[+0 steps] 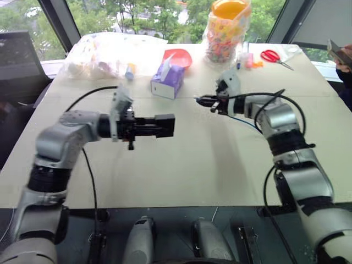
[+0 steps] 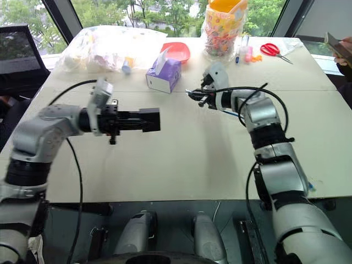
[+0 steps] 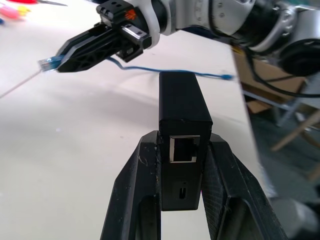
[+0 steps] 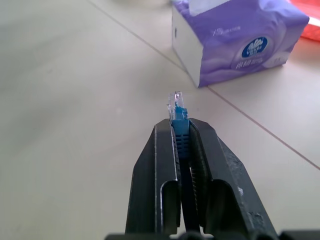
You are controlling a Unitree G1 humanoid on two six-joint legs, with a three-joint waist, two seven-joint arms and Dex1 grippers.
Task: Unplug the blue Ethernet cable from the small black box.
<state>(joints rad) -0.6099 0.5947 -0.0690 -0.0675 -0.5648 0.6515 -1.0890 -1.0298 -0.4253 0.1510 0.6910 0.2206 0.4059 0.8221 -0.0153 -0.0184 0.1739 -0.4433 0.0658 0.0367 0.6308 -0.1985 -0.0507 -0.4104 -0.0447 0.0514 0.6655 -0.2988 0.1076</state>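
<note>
The left gripper was clamped on the small black box, a matte, squared block held above the table left of centre; its open metal-lined port faced the wrist camera, with a small slot below it, and nothing was plugged in. The gripper's fingers were black, with a fine knurled texture on the inner pads. The right gripper was closed on the blue Ethernet cable, pinching the ribbed blue boot just behind the clear plastic plug, which stuck out past the fingertips. Plug and box were apart, the right gripper standing farther back and to the right of the box. The thin blue cord trailed from the gripper and lay on the pale, smooth tabletop toward its right edge. Just beyond the plug sat a purple cardboard tissue box with a round blue logo; its lettering was too small to read. Farther back were a red bowl, a clear plastic jar of coloured pieces with an orange lid, red-handled scissors, and a crumpled clear plastic bag.
</note>
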